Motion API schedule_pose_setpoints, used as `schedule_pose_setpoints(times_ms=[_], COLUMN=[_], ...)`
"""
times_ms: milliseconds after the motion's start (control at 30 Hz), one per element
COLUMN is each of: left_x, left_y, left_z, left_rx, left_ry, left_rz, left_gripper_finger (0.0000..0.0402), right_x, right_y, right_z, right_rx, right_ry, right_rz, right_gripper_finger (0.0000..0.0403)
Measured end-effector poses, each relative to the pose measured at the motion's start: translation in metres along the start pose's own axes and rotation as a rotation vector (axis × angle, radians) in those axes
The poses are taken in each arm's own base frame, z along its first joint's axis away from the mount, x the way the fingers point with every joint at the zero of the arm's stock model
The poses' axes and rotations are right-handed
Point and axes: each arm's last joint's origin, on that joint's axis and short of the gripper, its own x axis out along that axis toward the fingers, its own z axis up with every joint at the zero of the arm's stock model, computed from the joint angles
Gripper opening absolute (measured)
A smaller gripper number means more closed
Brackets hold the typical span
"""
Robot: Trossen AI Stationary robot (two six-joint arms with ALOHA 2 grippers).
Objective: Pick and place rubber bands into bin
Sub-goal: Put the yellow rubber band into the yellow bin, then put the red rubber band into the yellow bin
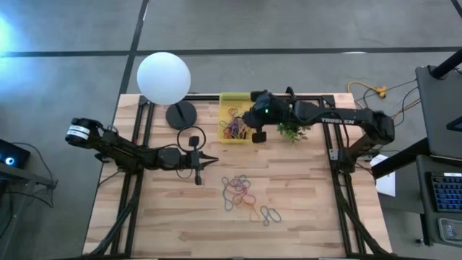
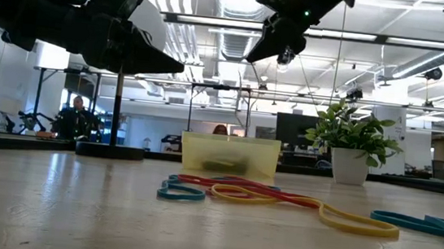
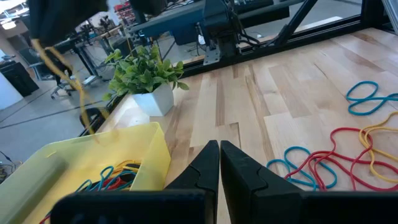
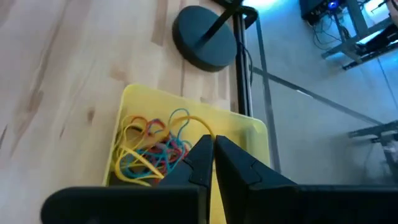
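- Your right gripper (image 1: 254, 123) hangs above the bin (image 1: 225, 99), at its 3 o'clock edge. Its fingers are pinched together on a yellow rubber band (image 4: 198, 126) that dangles down into the bin; the left wrist view shows that same strand (image 3: 68, 87) hanging from the gripper over the yellow wall.
- The bin sits at 12 o'clock on the tabletop (image 1: 303, 209), between the lamp base (image 1: 180, 114) at its 9 o'clock and the small plant (image 1: 292, 131) at its 3 o'clock. It already holds a tangle of bands (image 1: 232, 127).
- Loose bands (image 1: 242, 191) lie in a cluster near the tabletop centre, trailing toward 5 o'clock.
- Your left gripper (image 1: 204, 162) waits at 9 o'clock of that cluster, well above the wood, fingers closed with nothing between them.
- Risk: the band hangs near the bin's wall; if you release while it swings, I judge it could drape over the rim or fall outside.
- Risk: the elastic may cling to a finger on opening and ride out with the gripper.
- Risk: the plant stands just beside your right arm; a wide retreat could knock it.
- Risk: the loose bands overlap, so a pinch may lift several at once and shed one midway.
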Motion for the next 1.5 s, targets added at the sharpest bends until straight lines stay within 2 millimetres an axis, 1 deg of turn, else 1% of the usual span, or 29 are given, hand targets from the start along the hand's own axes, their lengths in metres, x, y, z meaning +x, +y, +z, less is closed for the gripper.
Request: schedule_pose_setpoints(times_ms=[300,433,533,700,833,933,1167,1267,1367,1500], left_x=[0.0,0.0,0.0,0.0,0.0,0.0,0.0,0.0,0.0,0.0], left_y=[0.0,0.0,0.0,0.0,0.0,0.0,0.0,0.0,0.0,0.0], left_z=[0.0,0.0,0.0,0.0,0.0,0.0,0.0,0.0,0.0,0.0], left_rx=[0.0,0.001,0.001,0.001,0.001,0.001,0.001,0.001,0.001,0.001], left_ry=[0.0,0.001,0.001,0.0,0.001,0.001,0.001,0.001,0.001,0.001], left_rz=[0.0,0.0,0.0,0.0,0.0,0.0,0.0,0.0,0.0,0.0], left_gripper_finger=[0.0,0.0,0.0,0.0,0.0,0.0,0.0,0.0,0.0,0.0], right_x=[0.01,0.019,0.028,0.046,0.06,0.067,0.068,0.068,0.068,0.068], right_y=[-0.03,-0.042,-0.045,-0.047,-0.045,-0.042,-0.042,-0.041,-0.039,-0.039], right_z=[-0.015,-0.023,-0.03,-0.041,-0.048,-0.051,-0.051,-0.051,-0.05,-0.049], right_rx=[0.064,0.096,0.115,0.153,0.161,0.16,0.179,0.188,0.194,0.223], right_ry=[-0.031,-0.036,-0.021,0.005,0.042,0.054,0.055,0.032,-0.004,-0.019], right_rz=[-0.038,-0.036,-0.03,0.012,0.03,0.04,0.04,0.08,0.146,0.174], right_gripper_finger=[0.0008,0.0008,0.0008,0.0008,0.0008,0.0008,0.0009,0.001,0.0027,0.007])
